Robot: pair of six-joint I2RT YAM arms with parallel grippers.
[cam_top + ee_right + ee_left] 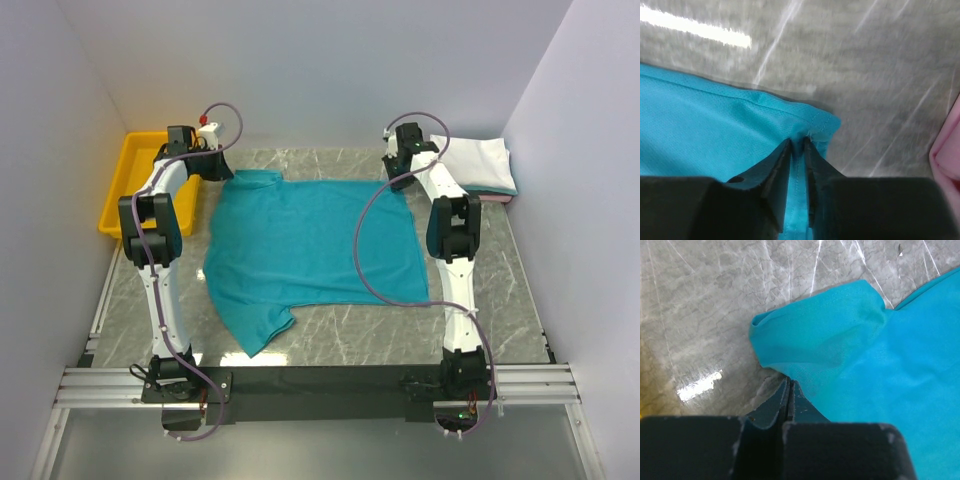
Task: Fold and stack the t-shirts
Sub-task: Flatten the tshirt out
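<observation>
A teal t-shirt (310,245) lies spread flat on the marble table, one sleeve (262,330) pointing toward the near edge. At its far left corner my left gripper (222,172) is shut, its tips (789,382) tucked into the edge of the rumpled far sleeve (820,335). My right gripper (397,178) is at the far right corner of the shirt. In the right wrist view its open jaws (797,142) straddle the stitched hem corner (820,122), with a strip of teal cloth between them. A folded white t-shirt (478,160) lies on a pink one (495,198) at the back right.
A yellow plastic bin (130,185) stands at the back left, beside the left arm. The pink folded shirt (947,150) lies close to the right of the right gripper. White walls enclose the table on three sides.
</observation>
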